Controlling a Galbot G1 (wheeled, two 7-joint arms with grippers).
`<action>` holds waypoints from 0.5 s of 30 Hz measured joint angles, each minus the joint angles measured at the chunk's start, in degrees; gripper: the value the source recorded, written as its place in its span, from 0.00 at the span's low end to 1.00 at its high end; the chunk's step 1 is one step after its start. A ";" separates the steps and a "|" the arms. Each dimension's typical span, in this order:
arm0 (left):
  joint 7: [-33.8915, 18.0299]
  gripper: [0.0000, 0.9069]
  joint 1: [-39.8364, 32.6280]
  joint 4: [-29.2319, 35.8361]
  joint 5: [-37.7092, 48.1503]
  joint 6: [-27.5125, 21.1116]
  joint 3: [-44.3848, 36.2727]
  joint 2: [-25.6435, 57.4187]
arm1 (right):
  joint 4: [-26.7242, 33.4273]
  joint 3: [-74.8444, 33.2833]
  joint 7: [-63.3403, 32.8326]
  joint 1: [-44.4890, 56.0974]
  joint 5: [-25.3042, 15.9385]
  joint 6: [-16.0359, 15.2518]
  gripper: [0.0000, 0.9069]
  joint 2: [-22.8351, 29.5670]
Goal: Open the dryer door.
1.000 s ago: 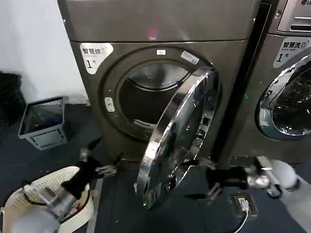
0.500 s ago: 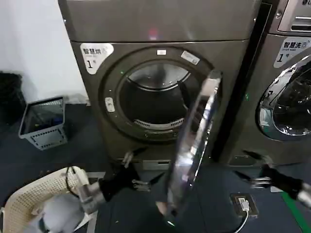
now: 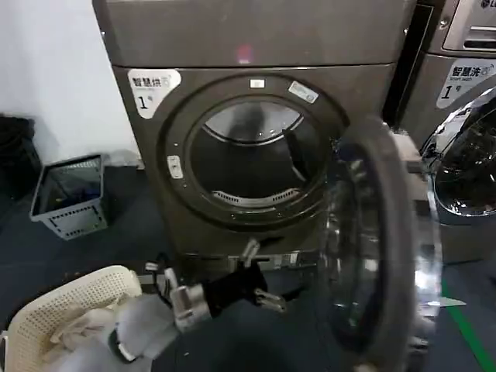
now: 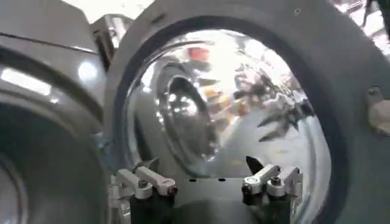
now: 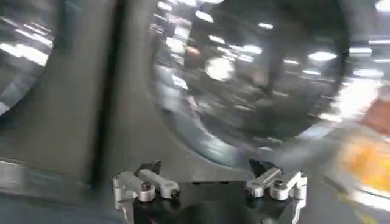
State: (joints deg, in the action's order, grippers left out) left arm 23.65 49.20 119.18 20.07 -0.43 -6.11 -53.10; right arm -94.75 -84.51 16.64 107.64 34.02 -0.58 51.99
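Left gripper (image 3: 260, 273), jaws apart and empty, sits low, just left of the dryer door's (image 3: 380, 248) grey inner face; push right.

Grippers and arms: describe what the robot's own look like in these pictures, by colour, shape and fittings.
The left gripper has a black body ending a white, rounded arm with a metal collar. Close up, the left gripper shows two dark pointed fingertips on pale grey metal linkages with round screw heads. The right gripper is built the same way: grey linkages, dark tips, black base.
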 joint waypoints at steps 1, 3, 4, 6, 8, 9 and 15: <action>-0.04 1.00 -1.33 -0.66 -0.18 0.20 -1.27 -0.67 | 0.20 -0.86 -0.11 0.49 -0.24 0.01 1.00 0.61; -0.20 1.00 -3.53 -1.77 -0.53 0.52 -3.41 -1.85 | 0.55 -2.62 -0.25 1.47 -0.65 -0.03 1.00 1.69; -0.32 1.00 -4.70 -2.45 -0.80 0.75 -4.50 -2.53 | 0.59 -3.49 -0.46 1.85 -0.94 -0.15 1.00 2.27; -0.59 1.00 -6.98 -3.82 -1.30 1.17 -6.83 -3.85 | 0.58 -5.07 -1.30 2.73 -1.89 -0.97 1.00 3.41; -0.87 1.00 -9.08 -5.44 -2.25 1.68 -9.21 -5.41 | 0.46 -6.76 -1.97 3.77 -2.76 -1.77 1.00 4.91; -1.05 1.00 -9.96 -6.14 -2.71 1.97 -10.27 -6.18 | 0.46 -7.59 -2.08 4.33 -3.49 -1.84 1.00 5.73; -2.42 1.00 -14.47 -11.24 -6.27 3.25 -16.20 -11.47 | 0.57 -11.94 -1.88 6.83 -7.58 -0.94 1.00 10.62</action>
State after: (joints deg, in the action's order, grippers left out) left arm 21.23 34.73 107.94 13.80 2.82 -22.31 -64.57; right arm -94.18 -96.45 14.76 114.47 26.44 -1.51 62.61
